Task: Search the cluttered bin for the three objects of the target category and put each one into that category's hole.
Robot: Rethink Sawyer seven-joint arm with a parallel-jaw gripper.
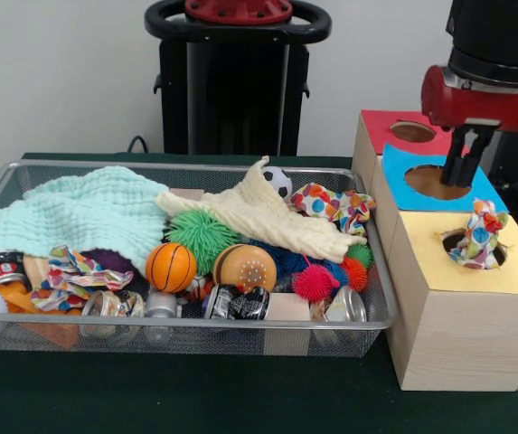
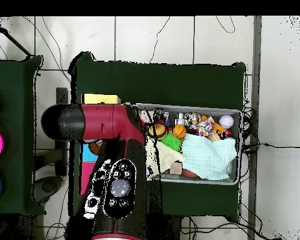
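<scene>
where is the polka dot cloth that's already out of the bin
In the front view, one polka dot cloth sits half stuffed into the hole of the yellow-topped box, right of the bin.

In the front view the red and black arm [image 1: 489,63] is seen entering at the upper right of the frame, with the gripper [image 1: 463,172] pointed straight down and its dark fingers drawn close together. In the overhead view the arm [image 2: 105,156] is spread across the lower left.
</scene>
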